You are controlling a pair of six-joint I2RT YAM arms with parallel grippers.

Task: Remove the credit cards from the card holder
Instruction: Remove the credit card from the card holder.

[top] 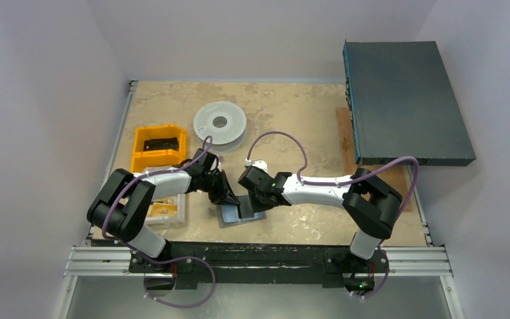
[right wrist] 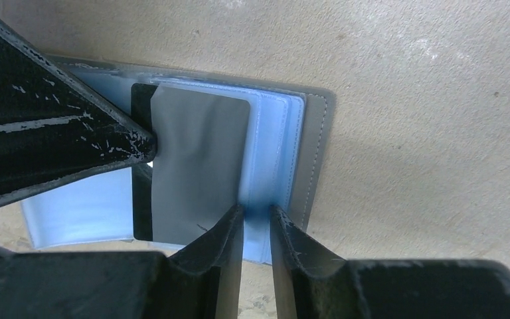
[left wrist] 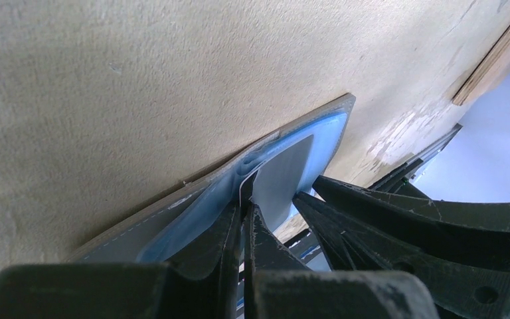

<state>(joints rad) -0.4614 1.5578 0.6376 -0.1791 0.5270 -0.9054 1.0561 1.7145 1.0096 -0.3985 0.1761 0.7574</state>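
The slate-grey card holder [top: 232,218] lies open near the table's front edge, its blue plastic sleeves [right wrist: 275,133] facing up. A grey card with a black stripe [right wrist: 199,166] sticks partly out of a sleeve. My left gripper [left wrist: 247,203] is shut on that card's edge [left wrist: 279,179]; its fingers [right wrist: 60,133] show in the right wrist view, pinching the card's left side. My right gripper [right wrist: 257,211] rests its tips on the sleeve next to the holder's grey border, jaws a narrow gap apart with nothing between them. Both grippers [top: 229,198] [top: 254,203] meet over the holder.
A yellow bin [top: 139,159] holding a black item [top: 159,143] and a pale round spool [top: 220,123] stand behind. A small clear box [top: 166,209] lies under the left arm. A large dark box [top: 405,100] overhangs the right edge above a wooden board [top: 344,133].
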